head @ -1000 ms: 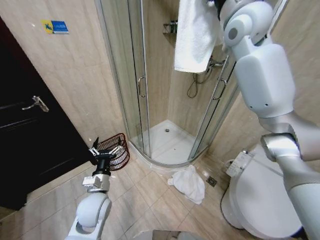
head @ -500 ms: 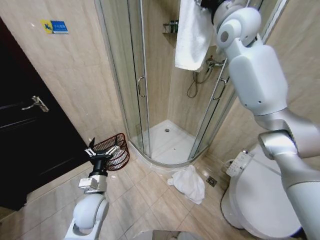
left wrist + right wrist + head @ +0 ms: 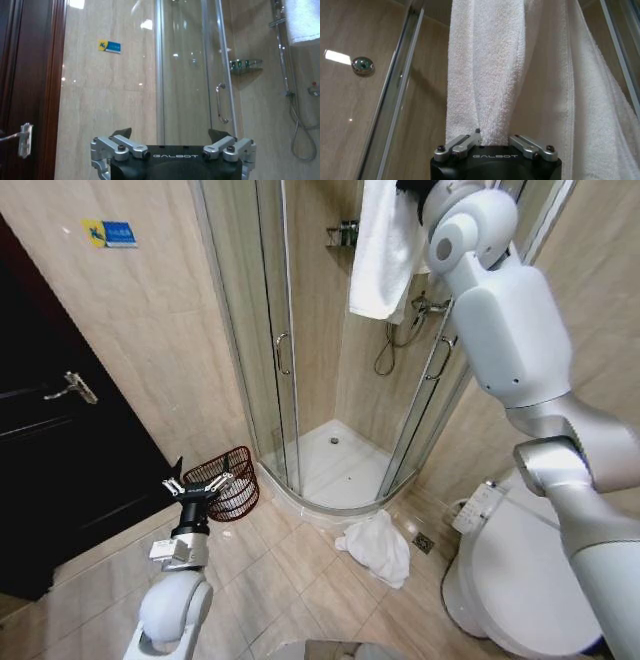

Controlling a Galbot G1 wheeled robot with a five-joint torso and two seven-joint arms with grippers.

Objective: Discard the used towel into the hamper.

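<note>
One white towel hanging lengthwise, pinched partway down in clamped right hand.

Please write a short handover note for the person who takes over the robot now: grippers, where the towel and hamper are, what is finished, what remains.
Right gripper: raised high by the shower door, shut on the hanging towel.
Left gripper: at about door-handle height, open and empty, in front of the hamper.
Hamper: on the tiles beside the shower enclosure; no towel seen in it.
Another white towel lies crumpled on the floor by the toilet.
Done: hanging towel gripped.
Left: carry it to the hamper and drop it in.
</note>
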